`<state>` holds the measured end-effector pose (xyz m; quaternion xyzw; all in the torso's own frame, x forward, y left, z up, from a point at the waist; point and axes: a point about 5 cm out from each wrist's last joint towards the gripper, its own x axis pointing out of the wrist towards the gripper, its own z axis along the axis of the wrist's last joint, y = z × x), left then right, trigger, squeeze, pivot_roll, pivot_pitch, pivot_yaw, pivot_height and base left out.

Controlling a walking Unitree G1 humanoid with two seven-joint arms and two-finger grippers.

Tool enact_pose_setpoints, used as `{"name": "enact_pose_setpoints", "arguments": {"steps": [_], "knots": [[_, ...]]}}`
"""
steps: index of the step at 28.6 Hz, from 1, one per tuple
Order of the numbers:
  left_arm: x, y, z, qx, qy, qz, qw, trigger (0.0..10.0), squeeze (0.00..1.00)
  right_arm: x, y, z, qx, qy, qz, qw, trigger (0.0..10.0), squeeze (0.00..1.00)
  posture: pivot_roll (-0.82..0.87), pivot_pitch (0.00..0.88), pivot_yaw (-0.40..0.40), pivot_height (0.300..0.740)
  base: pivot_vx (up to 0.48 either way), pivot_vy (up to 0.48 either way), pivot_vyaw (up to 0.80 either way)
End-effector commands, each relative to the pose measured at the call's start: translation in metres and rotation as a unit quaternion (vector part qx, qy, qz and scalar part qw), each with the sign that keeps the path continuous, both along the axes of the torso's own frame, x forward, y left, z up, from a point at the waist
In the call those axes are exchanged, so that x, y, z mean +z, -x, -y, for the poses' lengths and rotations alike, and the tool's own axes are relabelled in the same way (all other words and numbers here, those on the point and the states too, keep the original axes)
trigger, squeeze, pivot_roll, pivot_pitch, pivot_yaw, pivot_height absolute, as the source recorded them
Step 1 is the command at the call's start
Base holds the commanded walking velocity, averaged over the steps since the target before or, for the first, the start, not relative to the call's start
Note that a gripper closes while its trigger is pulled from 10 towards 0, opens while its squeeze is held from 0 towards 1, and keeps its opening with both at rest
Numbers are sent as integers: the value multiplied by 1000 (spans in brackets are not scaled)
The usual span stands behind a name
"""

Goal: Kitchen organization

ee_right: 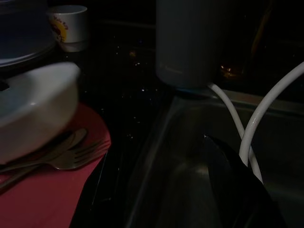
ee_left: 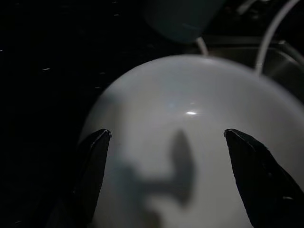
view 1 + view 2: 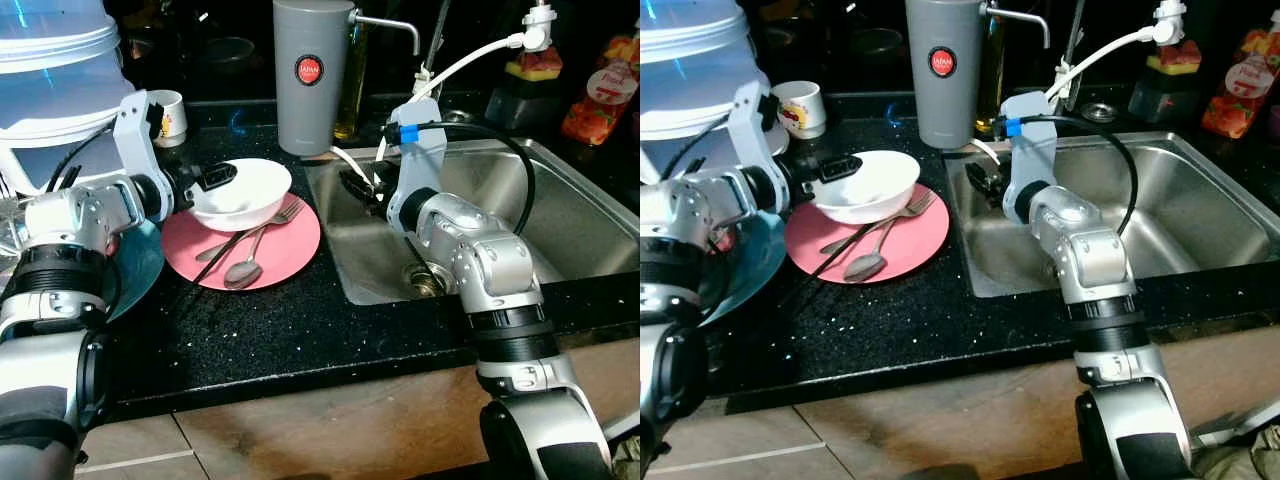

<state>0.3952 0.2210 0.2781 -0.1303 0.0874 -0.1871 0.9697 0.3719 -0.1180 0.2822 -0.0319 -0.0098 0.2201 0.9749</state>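
A white bowl [image 3: 250, 192] rests on the back part of a pink plate [image 3: 290, 250], beside a fork [image 3: 272, 224] and a spoon [image 3: 243, 272] that lie on the plate. My left gripper [image 3: 205, 182] reaches the bowl's left rim; in the left wrist view its fingers [image 2: 95, 161] stand wide apart over the bowl [image 2: 190, 109], open. My right gripper [image 3: 360, 186] hangs above the steel sink [image 3: 580, 220], at its back left corner, with a white hose [image 1: 254, 128] close beside it.
A grey canister [image 3: 312, 75] stands behind the plate at the sink's corner. A small cup [image 3: 170, 112], a big clear container [image 3: 55, 70] and a teal plate [image 3: 135, 265] are at my left. Bottles [image 3: 600, 90] line the back right. The counter's front edge is near.
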Motion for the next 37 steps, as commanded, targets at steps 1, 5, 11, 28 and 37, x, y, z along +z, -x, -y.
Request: {"name": "enact_pose_setpoints", "arguments": {"steps": [1, 5, 11, 28, 37], "knots": [[3, -3, -1, 23, -15, 8, 1000, 10000, 0, 0, 2, 3, -3, -10, -2, 1000, 10000, 0, 18, 100, -12, 740, 0, 0, 0], [7, -5, -5, 49, -24, 17, 998, 10000, 0, -2, 2, 4, -3, -11, -6, 1000, 10000, 0, 21, 97, -15, 740, 0, 0, 0], [5, -7, -1, 42, -25, 5, 999, 10000, 0, 0, 2, 2, 1, -9, -4, 1000, 10000, 0, 18, 88, -13, 740, 0, 0, 0], [-20, -9, 15, -1, 14, -71, 997, 10000, 0, 2, 4, 4, 0, -5, -1, 1000, 10000, 0, 14, 88, -9, 740, 0, 0, 0], [-13, -9, 13, -3, -7, -52, 999, 0, 0, 4, 4, 3, 2, -6, 1, 1000, 10000, 0, 20, 91, -15, 740, 0, 0, 0]]}}
